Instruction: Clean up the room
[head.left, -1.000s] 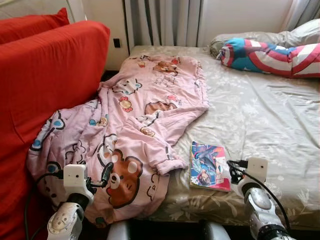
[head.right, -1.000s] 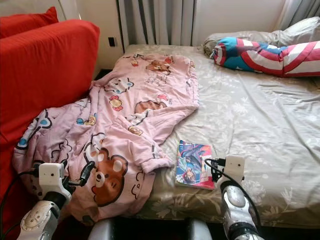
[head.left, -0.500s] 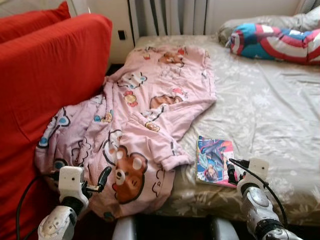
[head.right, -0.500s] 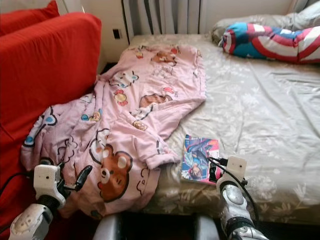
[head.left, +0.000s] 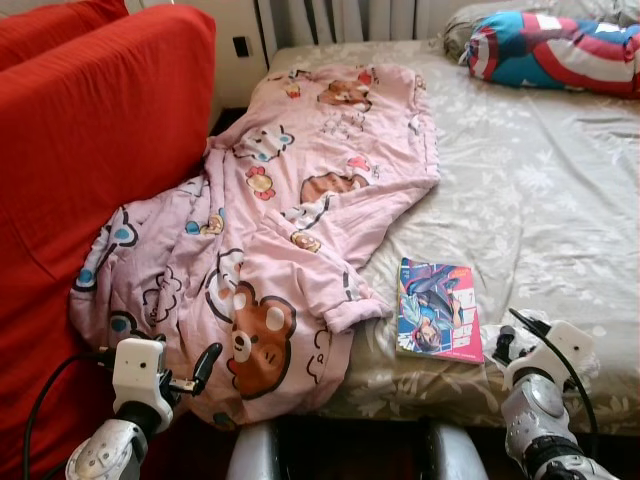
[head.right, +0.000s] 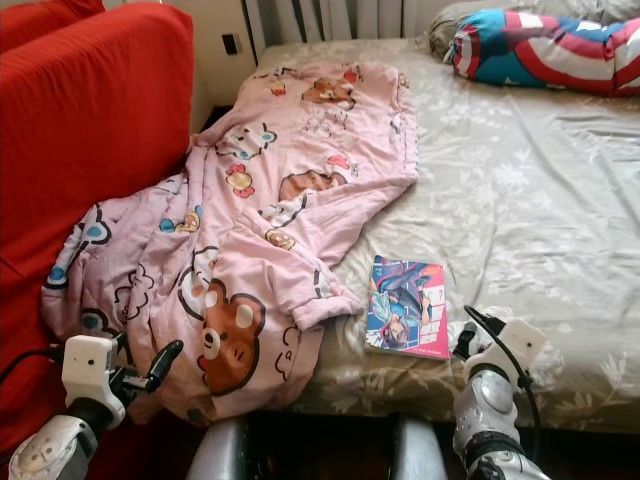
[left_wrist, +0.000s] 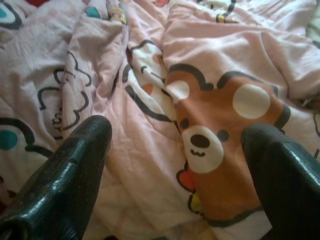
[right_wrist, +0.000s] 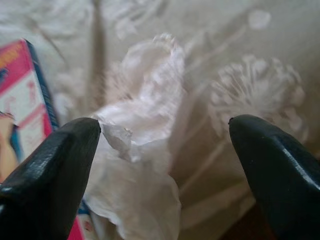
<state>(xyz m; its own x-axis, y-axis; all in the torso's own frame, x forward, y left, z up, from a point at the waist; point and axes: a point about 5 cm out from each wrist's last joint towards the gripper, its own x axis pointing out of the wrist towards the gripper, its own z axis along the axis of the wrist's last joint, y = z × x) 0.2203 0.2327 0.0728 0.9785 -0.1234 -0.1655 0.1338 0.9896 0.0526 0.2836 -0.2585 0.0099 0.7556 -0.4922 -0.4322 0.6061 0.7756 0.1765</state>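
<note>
A pink bear-print blanket (head.left: 280, 230) lies rumpled over the bed's left side and hangs off its front edge. A colourful book (head.left: 438, 322) rests flat near the front edge of the grey flowered sheet (head.left: 540, 200). Just right of the book, my right gripper (head.left: 510, 342) is open. Its wrist view shows a crumpled white tissue (right_wrist: 145, 150) on the sheet between the two spread fingers (right_wrist: 55, 170), with the book's edge (right_wrist: 22, 100) beside it. My left gripper (head.left: 195, 370) is open above the blanket's hanging end, with the bear print (left_wrist: 210, 135) ahead of it.
A red sofa (head.left: 100, 130) stands tight against the bed's left side. A shield-print pillow (head.left: 560, 50) lies at the far right of the bed. Curtains and a wall socket (head.left: 241, 45) are behind the bed.
The camera has tilted down and come closer. My right gripper has shifted from the book's right edge further right, onto the tissue. The left gripper stays by the blanket.
</note>
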